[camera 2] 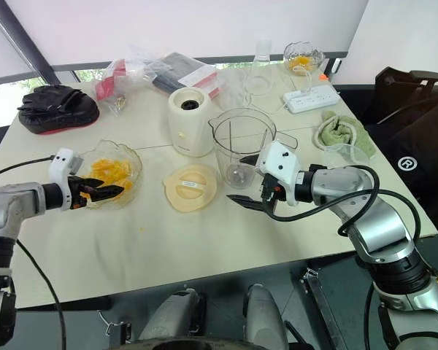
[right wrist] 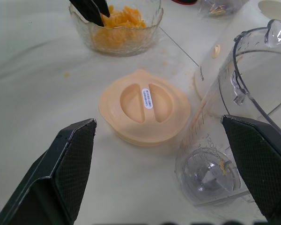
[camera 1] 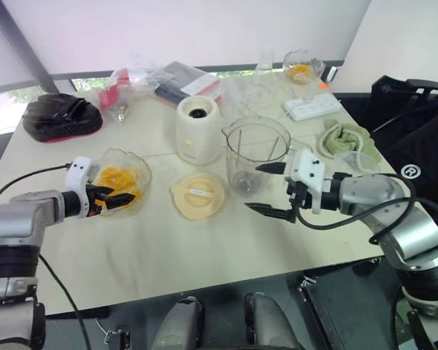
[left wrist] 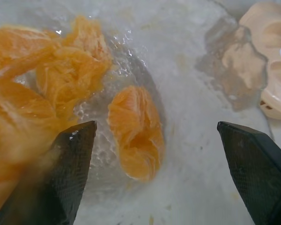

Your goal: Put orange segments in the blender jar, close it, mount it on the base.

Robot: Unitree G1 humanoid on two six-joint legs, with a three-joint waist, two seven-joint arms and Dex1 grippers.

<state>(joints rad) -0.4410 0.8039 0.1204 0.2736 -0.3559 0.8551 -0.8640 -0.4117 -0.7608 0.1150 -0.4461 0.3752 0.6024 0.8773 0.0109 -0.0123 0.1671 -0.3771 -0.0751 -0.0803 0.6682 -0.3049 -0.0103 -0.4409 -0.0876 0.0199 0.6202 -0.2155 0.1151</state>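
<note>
A glass bowl [camera 1: 140,166] at the table's left holds several orange segments [camera 1: 117,177]. My left gripper [camera 1: 128,198] is open inside the bowl, and one loose segment [left wrist: 136,133] lies between its fingers [left wrist: 68,164] without being held. The clear blender jar [camera 1: 255,149] stands upright and uncovered at the middle. Its cream lid [camera 1: 197,195] lies flat on the table just to its left. The cream base [camera 1: 198,130] stands behind the lid. My right gripper [camera 1: 252,187] is open wide at the jar's right side, up near its upper part, holding nothing.
At the back are a black pouch [camera 1: 61,115], plastic bags [camera 1: 142,80], a second glass bowl [camera 1: 302,67] and a white power strip [camera 1: 312,107]. A green cloth [camera 1: 348,138] lies at the right. The table's front edge [camera 1: 204,292] is close.
</note>
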